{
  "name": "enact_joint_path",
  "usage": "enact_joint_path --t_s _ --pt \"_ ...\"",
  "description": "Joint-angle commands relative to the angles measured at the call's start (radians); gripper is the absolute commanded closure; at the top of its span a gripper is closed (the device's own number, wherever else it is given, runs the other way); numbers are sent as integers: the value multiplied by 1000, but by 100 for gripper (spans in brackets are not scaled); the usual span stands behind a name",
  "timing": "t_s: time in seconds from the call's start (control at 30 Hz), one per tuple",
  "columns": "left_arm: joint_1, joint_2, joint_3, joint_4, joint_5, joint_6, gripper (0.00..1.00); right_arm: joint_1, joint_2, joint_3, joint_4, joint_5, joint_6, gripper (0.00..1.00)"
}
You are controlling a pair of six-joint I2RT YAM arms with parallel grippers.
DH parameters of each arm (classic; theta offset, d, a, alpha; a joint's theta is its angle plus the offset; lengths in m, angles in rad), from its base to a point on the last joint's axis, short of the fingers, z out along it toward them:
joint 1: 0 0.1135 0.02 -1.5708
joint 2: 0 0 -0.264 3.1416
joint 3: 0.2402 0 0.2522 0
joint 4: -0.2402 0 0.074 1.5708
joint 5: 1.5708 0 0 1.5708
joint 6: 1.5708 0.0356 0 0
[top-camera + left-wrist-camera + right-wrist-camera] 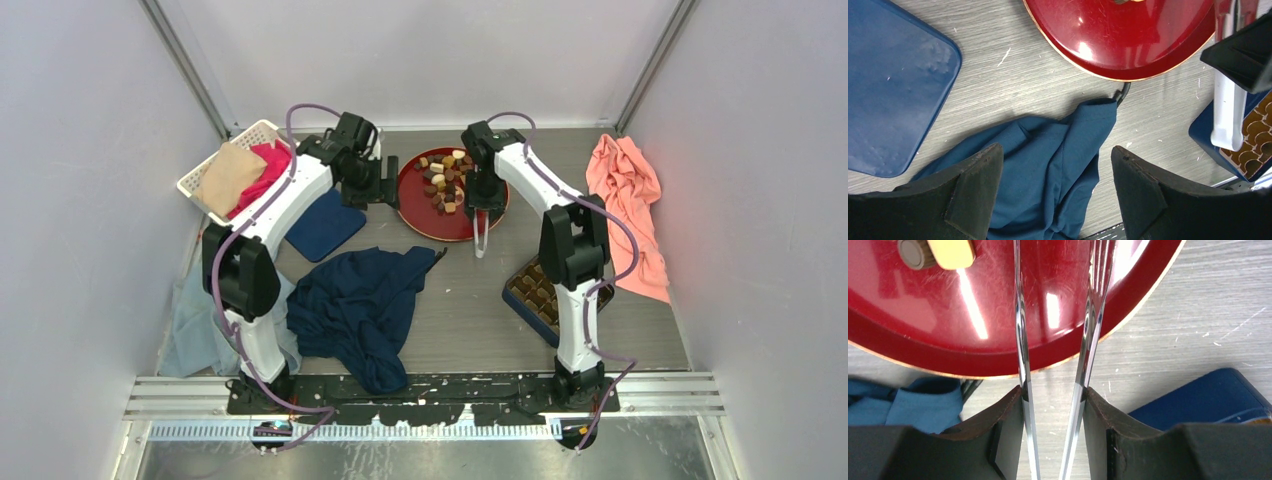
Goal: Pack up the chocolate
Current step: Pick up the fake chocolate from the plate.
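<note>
Firmly, the right gripper [1053, 395] pinches a pair of tongs [1021, 340]. Its fingers press against the two thin arms, which stand apart and reach over the rim of the red tray [998, 350]. The chocolate [447, 180] lies heaped on that tray, beyond the tong arms. Empty compartments show in the navy box [1203, 137] close by the right arm. The left gripper [1058, 155] hangs with fingers spread wide, holding nothing, above a rumpled navy cloth [1058, 170] whose corner lies just beside the tray. A blue lid [893, 90] lies flat to that cloth's left. Farther out sit a white basket [250, 132] of cloths and a salmon cloth [630, 200].
</note>
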Motion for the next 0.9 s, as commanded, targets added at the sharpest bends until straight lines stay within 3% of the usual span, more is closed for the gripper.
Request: enact_joint_path --t_s 0.0,0.47,0.87 --pt "7 1 46 11 24 5 20 -2 -100 29 -33 -32 -22 71" --pt "7 5 47 9 32 13 21 -1 -132 18 -59 -100 -22 76" --pt "7 13 57 9 40 13 21 -1 -286 -89 -130 -97 -26 77"
